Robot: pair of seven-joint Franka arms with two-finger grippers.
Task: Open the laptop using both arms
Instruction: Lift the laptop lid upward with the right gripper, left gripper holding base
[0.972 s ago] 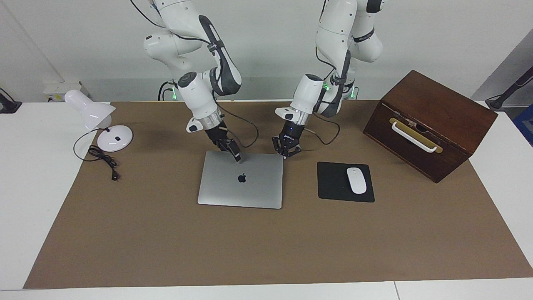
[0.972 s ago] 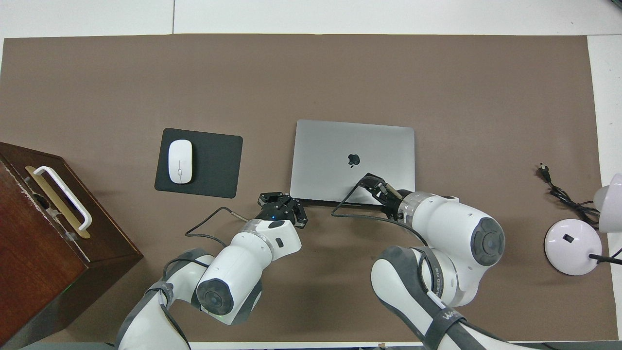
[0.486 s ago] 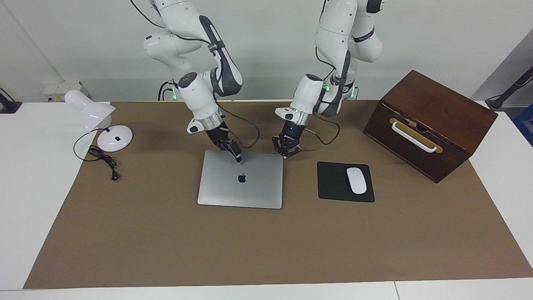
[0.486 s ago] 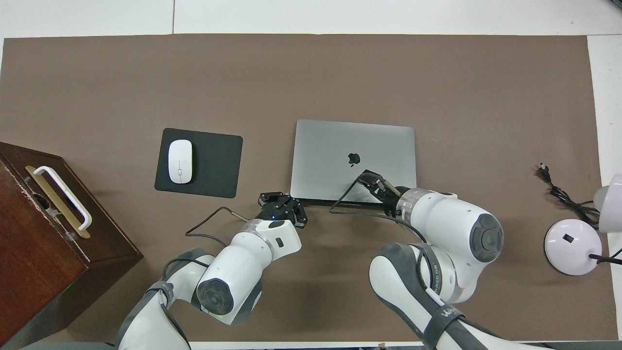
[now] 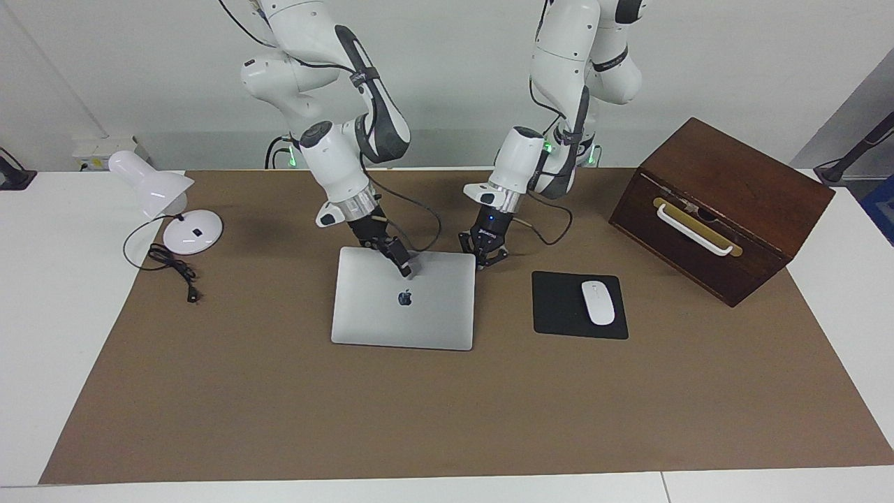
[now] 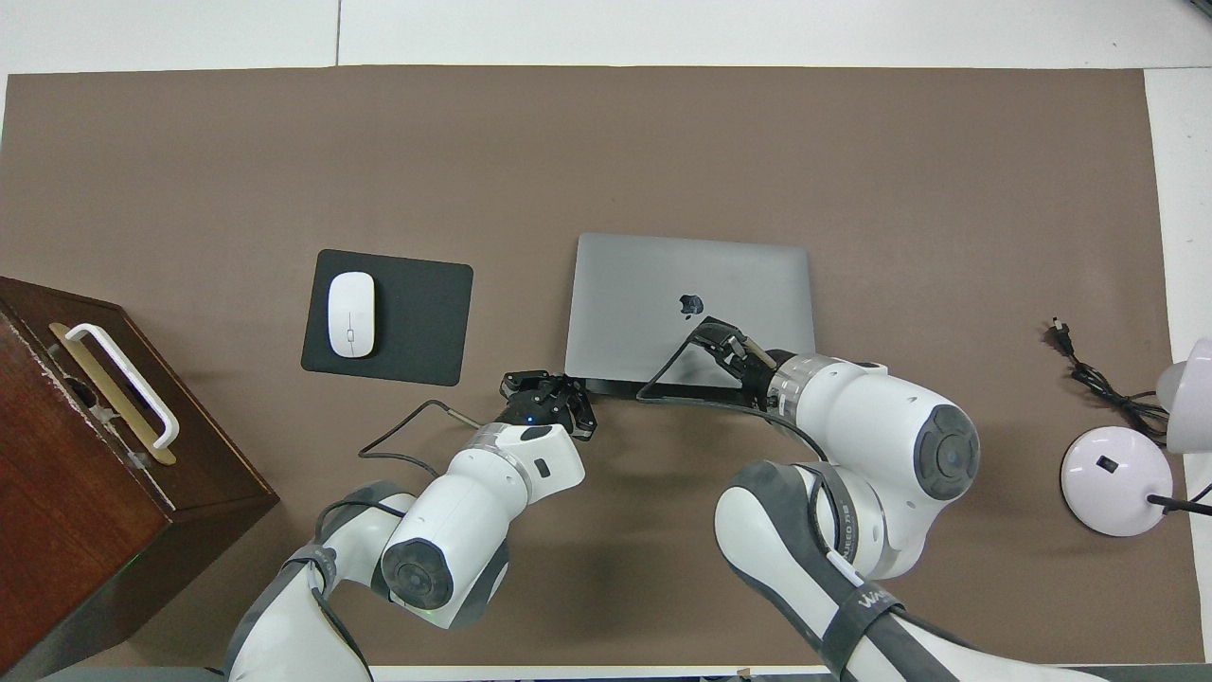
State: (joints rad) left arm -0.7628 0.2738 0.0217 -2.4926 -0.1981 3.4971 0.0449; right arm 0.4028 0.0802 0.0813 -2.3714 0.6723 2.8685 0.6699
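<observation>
table (image 5: pixel 209 419): one, under a brown mat; everything stands on it.
box (image 5: pixel 719 209): one, wooden, at the left arm's end of the table.
laptop (image 5: pixel 405 307): one, mid-table, lid barely lifted at the edge nearest the robots; long axis runs between the arms' ends, about 3 to 9 o'clock in the overhead view.
lamp (image 5: pixel 174 209): one, at the right arm's end.
mouse pad (image 5: pixel 559 307): one, beside the laptop.
mouse (image 5: pixel 598 302): one, on the pad.
right pincer (image 5: pixel 404 266): on the lid by the logo; gap between tips, cannot tell.
left pincer (image 5: pixel 482 260): tips together, at the near corner; laptop lies toward 1 o'clock overhead.
key relation: judged, both pincers sit at the opening edge; the lid swings up from there.
</observation>
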